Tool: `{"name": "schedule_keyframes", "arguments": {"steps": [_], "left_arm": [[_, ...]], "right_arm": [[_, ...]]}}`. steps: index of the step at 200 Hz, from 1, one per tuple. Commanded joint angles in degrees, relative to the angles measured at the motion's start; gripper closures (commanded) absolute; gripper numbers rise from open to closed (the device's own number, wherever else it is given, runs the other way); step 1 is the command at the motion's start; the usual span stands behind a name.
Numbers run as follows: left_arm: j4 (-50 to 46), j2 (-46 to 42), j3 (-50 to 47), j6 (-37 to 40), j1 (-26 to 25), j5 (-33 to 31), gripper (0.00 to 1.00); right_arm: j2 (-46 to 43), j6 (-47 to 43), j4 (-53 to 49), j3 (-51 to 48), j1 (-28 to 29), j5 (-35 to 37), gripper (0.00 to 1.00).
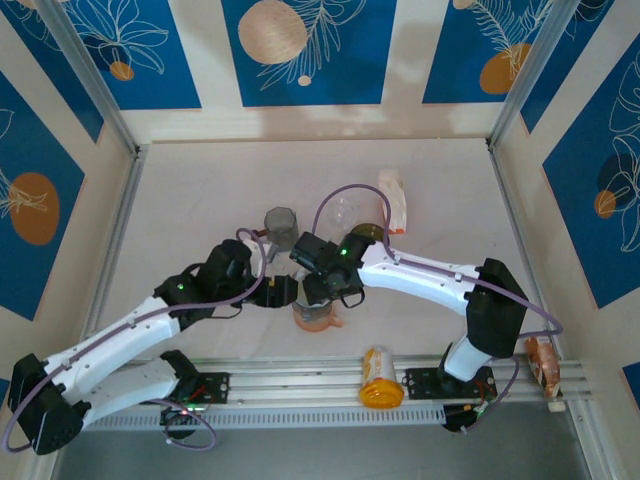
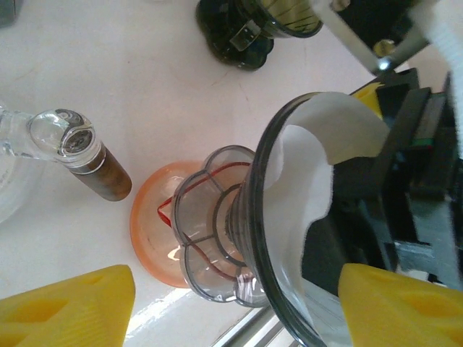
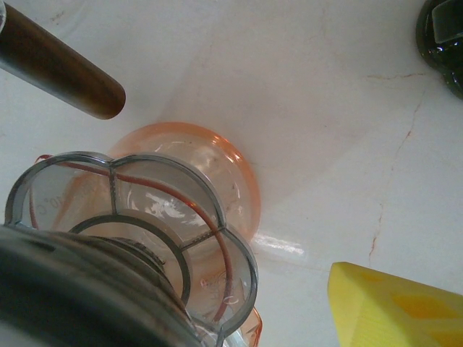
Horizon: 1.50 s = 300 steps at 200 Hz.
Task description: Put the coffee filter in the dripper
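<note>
The white filter (image 2: 300, 181) sits inside the clear dripper (image 2: 217, 217), flat against its wall. The dripper stands roughly upright. Its flower-shaped foot is over an orange cup (image 2: 148, 231), just ahead of the left gripper (image 2: 231, 293). That gripper stands wide. The dripper's rim is close by one yellow finger (image 2: 398, 303), and the other finger is well apart from it. I cannot tell if the rim touches the near finger. The right gripper (image 1: 333, 283) comes in from the other side, and its black body is right at the filter and the rim. In its own view one yellow finger (image 3: 394, 311) shows, off to the side of the dripper, so I cannot tell if it is wide or holding on. Ahead and to the left of the left gripper lies a brown handle (image 2: 108, 177) on a glass pot (image 2: 61, 137). Farther ahead sits a dark round thing (image 2: 242, 32).
</note>
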Motion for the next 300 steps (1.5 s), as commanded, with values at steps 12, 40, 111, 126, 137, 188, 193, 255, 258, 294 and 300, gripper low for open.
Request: {"name": "schedule_keyframes", "arguments": {"steps": [12, 40, 111, 126, 137, 188, 193, 255, 258, 294, 300], "left_arm": [[1.8, -1.5, -0.5, 0.2, -0.2, -0.2, 0.22], [1.4, -0.6, -1.0, -0.4, -0.2, -0.8, 0.21], [0.0, 1.0, -0.8, 0.2, -0.2, -0.5, 0.3], [-0.1, 1.2, -0.8, 0.2, -0.2, -0.1, 0.3], [-0.1, 1.2, -0.8, 0.2, -0.2, -0.1, 0.3], [0.6, 1.0, -0.9, -0.3, -0.2, 0.1, 0.29], [0.7, 1.1, -0.8, -0.4, -0.2, 0.2, 0.28], [0.9, 1.3, -1.2, -0.7, -0.2, -0.1, 0.28], [0.8, 1.4, -1.2, -0.8, -0.2, -0.2, 0.28], [0.8, 1.4, -1.3, -0.7, -0.2, -0.4, 0.29], [0.9, 1.4, -1.3, -0.8, -0.2, -0.3, 0.28]], "right_arm": [[1.0, 0.7, -0.1, -1.5, 0.4, 0.3, 0.31], [1.1, 0.8, -0.3, -1.4, 0.5, 1.2, 0.31], [0.3, 0.8, 0.2, -1.4, 1.4, 3.5, 0.3], [-1.5, 0.6, 0.8, -1.3, 1.6, 4.2, 0.29], [-3.0, 0.6, 1.1, -1.0, 1.8, 4.6, 0.29], [-9.6, 1.7, -1.2, 0.0, 2.3, 7.7, 0.26], [-10.1, 2.0, -1.6, -0.2, 2.3, 7.8, 0.26], [-14.7, 6.1, -4.8, -3.7, 3.2, 9.4, 0.26], [-14.8, 6.3, -5.0, -3.8, 3.3, 9.5, 0.26], [-14.6, 7.1, -5.9, -4.2, 3.2, 9.8, 0.26], [-14.4, 7.0, -5.9, -4.1, 3.3, 9.8, 0.26]]}}
